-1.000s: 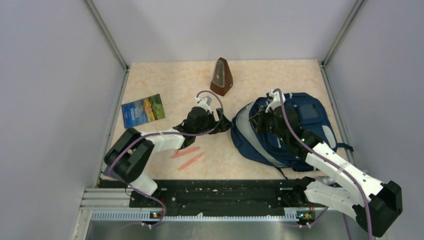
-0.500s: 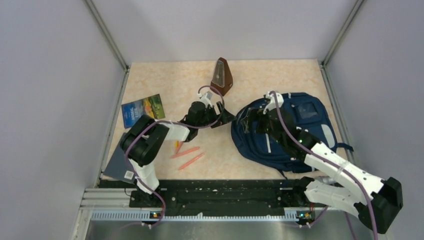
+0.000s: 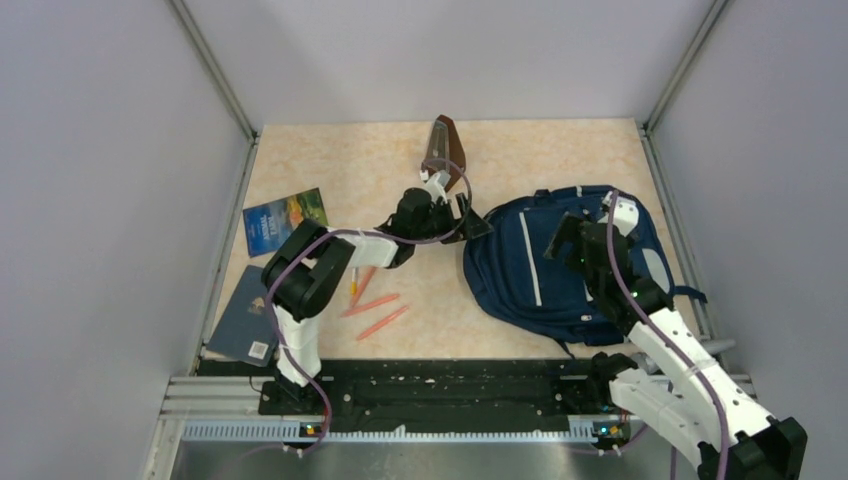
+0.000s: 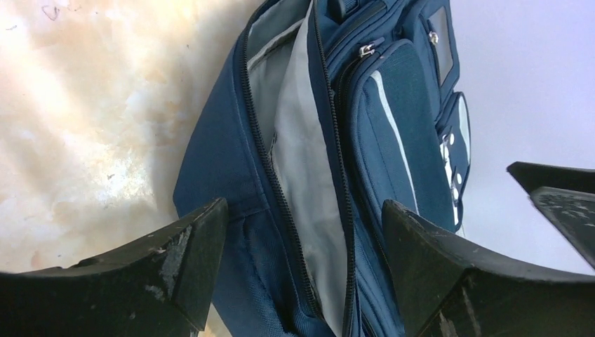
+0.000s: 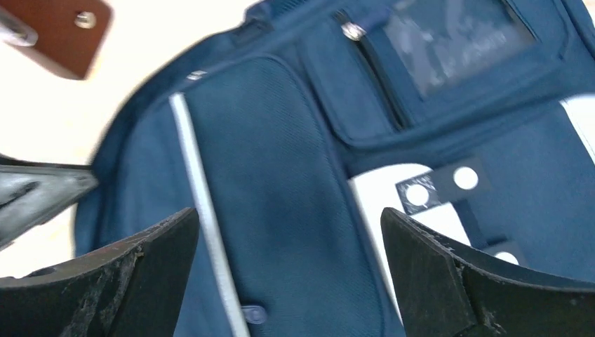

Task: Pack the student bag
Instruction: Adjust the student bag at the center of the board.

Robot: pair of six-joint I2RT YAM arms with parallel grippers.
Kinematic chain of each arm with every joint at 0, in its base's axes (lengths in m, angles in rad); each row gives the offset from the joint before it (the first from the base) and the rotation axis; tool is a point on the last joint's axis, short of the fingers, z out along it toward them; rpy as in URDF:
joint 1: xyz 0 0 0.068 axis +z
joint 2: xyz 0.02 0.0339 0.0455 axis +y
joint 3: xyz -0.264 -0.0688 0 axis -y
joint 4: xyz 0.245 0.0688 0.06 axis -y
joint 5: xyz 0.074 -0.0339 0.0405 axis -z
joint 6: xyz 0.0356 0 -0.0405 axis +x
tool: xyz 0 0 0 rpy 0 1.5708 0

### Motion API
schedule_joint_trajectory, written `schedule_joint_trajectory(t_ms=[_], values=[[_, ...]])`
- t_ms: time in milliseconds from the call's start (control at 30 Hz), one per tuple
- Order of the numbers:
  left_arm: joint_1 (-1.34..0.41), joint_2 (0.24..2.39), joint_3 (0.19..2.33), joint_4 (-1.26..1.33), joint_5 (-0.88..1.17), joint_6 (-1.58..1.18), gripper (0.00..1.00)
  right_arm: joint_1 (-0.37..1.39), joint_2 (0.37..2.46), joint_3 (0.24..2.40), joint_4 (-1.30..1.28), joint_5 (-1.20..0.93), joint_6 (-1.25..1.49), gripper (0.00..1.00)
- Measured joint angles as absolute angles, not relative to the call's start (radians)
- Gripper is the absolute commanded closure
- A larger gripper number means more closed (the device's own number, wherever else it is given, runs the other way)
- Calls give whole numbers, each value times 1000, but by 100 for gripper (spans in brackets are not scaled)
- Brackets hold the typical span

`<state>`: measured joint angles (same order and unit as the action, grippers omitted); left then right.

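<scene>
Packing seems barely begun: the backpack (image 3: pixel 545 275) lies unzipped right of centre, left gripper (image 3: pixel 476 220) and right gripper (image 3: pixel 562 238) both open, empty. Next, likely: gripping the backpack.

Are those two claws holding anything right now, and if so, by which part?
Nothing is held. The left gripper, beside the large navy blue fabric backpack, and the right gripper, above it, both stand open and empty.

Plain grey walls (image 3: pixel 100 200), beige marbled tabletop (image 3: pixel 330 160)
</scene>
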<state>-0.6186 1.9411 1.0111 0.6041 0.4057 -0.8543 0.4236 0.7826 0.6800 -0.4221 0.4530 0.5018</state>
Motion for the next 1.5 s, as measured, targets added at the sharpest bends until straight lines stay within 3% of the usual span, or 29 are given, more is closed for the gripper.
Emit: schedule_joint_trajectory(t_ms=[133, 233, 467, 533, 733, 800, 1033, 1367, 1433, 1500], values=[[-628, 1966, 1045, 562, 405, -815, 50, 372, 768, 600, -435, 458, 543, 3], [-626, 1967, 1047, 539, 398, -782, 67, 341, 787, 573, -435, 451, 559, 9], [-628, 1967, 1047, 512, 387, -722, 98, 264, 888, 535, -385, 360, 582, 35], [-630, 1967, 1046, 513, 385, -715, 100, 258, 907, 530, -375, 342, 581, 44], [-630, 1895, 937, 537, 321, -704, 100, 250, 967, 530, -297, 266, 555, 88], [-630, 1847, 883, 537, 300, -703, 100, 247, 998, 530, -258, 234, 541, 98], [-623, 1683, 678, 571, 249, -715, 100, 247, 1188, 580, -68, 78, 488, 100], [-662, 1505, 484, 619, 218, -734, 100, 287, 1575, 856, 104, -115, 374, 100], [-692, 1491, 480, 624, 195, -733, 100, 295, 1597, 881, 103, -115, 357, 91], [-728, 1488, 480, 630, 178, -732, 100, 299, 1611, 902, 97, -114, 344, 74]])
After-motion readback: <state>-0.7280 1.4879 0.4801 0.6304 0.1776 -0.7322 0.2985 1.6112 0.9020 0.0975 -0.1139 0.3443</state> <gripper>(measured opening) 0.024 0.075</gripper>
